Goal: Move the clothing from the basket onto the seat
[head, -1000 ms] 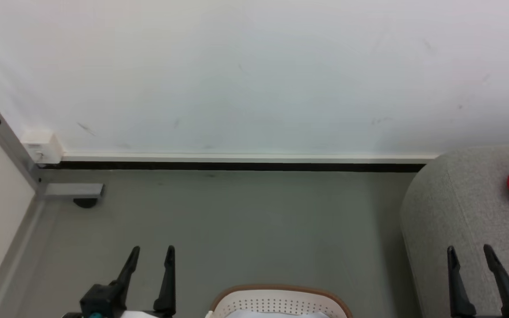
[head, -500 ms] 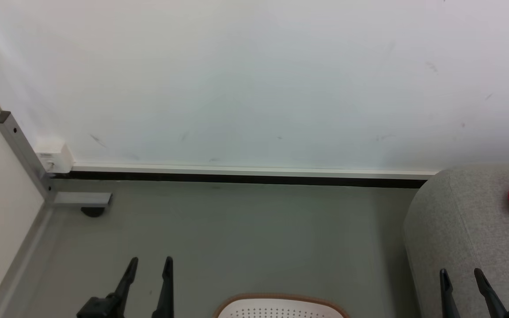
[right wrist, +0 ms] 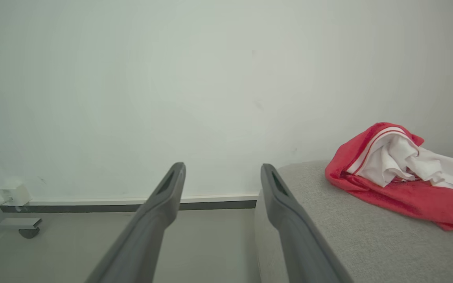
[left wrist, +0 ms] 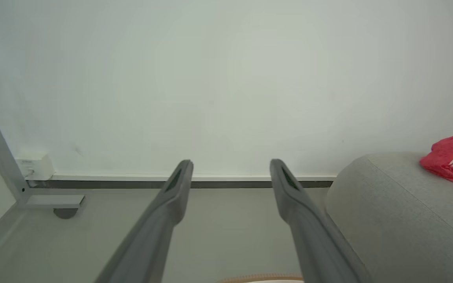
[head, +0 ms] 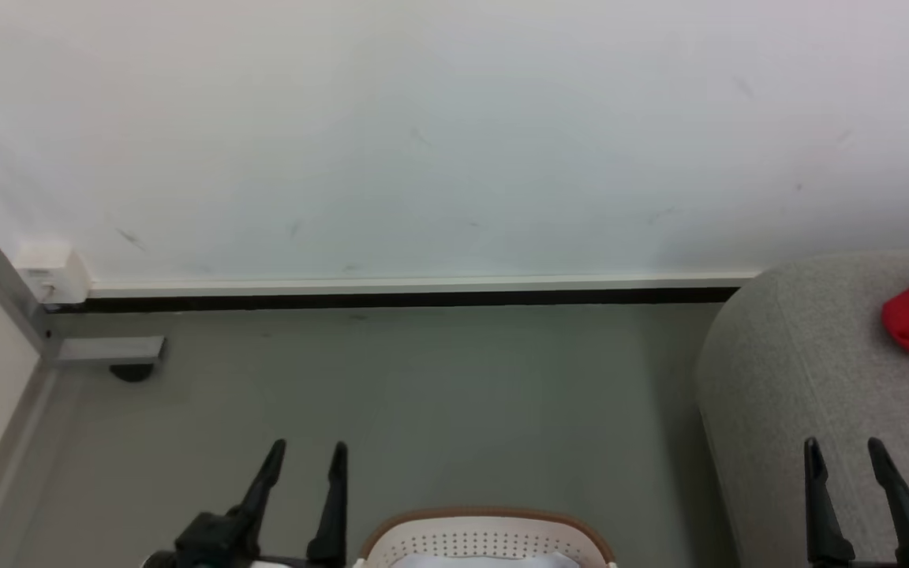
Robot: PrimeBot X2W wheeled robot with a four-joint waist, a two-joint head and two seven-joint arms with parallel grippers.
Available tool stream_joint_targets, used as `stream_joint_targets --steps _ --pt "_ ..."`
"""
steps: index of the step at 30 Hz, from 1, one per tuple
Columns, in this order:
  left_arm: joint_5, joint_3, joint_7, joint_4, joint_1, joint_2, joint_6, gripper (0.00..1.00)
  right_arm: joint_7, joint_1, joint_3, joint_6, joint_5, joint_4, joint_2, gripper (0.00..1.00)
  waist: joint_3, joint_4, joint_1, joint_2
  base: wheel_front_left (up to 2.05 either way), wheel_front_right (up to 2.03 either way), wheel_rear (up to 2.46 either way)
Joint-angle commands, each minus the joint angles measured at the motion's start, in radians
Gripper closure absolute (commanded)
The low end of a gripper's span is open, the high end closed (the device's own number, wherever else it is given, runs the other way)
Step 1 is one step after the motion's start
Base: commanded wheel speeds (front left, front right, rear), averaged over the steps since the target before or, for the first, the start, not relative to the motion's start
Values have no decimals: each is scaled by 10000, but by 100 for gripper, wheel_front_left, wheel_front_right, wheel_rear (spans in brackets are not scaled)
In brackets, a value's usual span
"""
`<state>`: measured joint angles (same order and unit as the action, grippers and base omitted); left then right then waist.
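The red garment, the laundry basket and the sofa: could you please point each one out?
red garment [right wrist: 403, 198], right wrist view, on its lower red fold.
laundry basket [head: 486, 543], head view, on its perforated white wall.
sofa [head: 802, 355], head view, on bare grey upholstery.

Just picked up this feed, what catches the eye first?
The red clothing lies crumpled on the grey sofa at the right, the one bright spot. The white basket shows its rim at the bottom middle of the head view, between the left gripper and right gripper, both open and holding nothing.
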<state>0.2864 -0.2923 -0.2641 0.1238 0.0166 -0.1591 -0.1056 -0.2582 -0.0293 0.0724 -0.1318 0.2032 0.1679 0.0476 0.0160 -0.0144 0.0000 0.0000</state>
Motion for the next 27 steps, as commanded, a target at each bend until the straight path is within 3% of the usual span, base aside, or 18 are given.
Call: stream_joint_targets --steps 1,9,17,27 --pt "-79 -198 90 39 346 78 185 0 -67 233 109 22 -95 -203 20 0 -343 384 0 0 0 0 0" --pt "-453 -1216 1217 495 1772 244 869 0 -49 977 321 22 -225 -1011 21 0 -1781 1500 0 0 0 0 0" --pt "-527 -2072 2970 2161 3415 551 1516 0 -51 1524 561 22 -507 -2167 7 0 -3549 2429 0 0 0 0 0" --pt "-126 -2995 4167 5192 5297 1022 1726 0 68 1956 331 22 -796 -3012 10 0 -5657 2089 0 0 0 0 0"
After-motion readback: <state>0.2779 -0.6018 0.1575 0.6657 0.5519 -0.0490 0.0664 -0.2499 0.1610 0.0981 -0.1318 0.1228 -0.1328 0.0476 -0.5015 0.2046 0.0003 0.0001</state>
